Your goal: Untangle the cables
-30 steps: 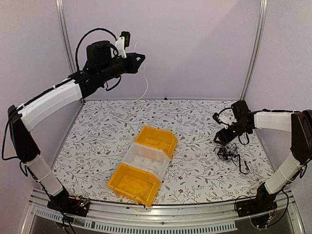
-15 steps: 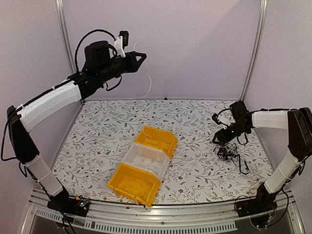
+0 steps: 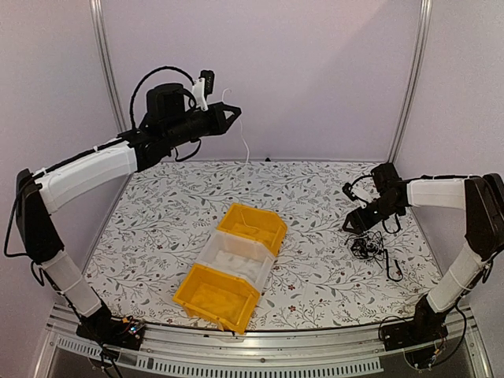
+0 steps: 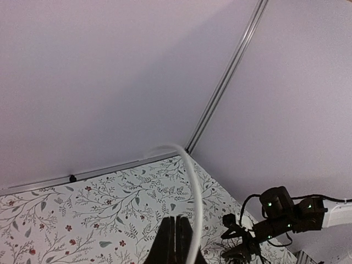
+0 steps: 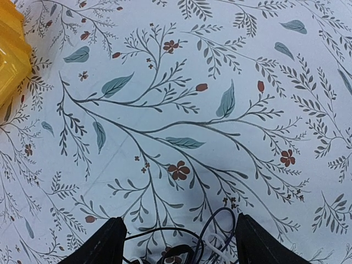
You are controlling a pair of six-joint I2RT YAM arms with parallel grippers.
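The left gripper (image 3: 233,116) hangs high in the air, above and behind the far end of the row of three bins (image 3: 272,236), two yellow and one clear, that runs diagonally across the middle of the flower-patterned surface (image 3: 157,213). Its jaws are pressed together on a pale cable (image 3: 244,142), which arches up over the gripper and dangles behind the bins; whether its lower end touches the surface cannot be told. Well to the right of the bins, the right gripper (image 3: 358,223) sits low over the surface with its jaws spread wide and clamped on nothing. A tangle of black cables (image 3: 370,248) lies on the surface just on the near side of that gripper, well apart from the bins. In the wrist view, its dark loops and one pale strand lie between the open fingertips.
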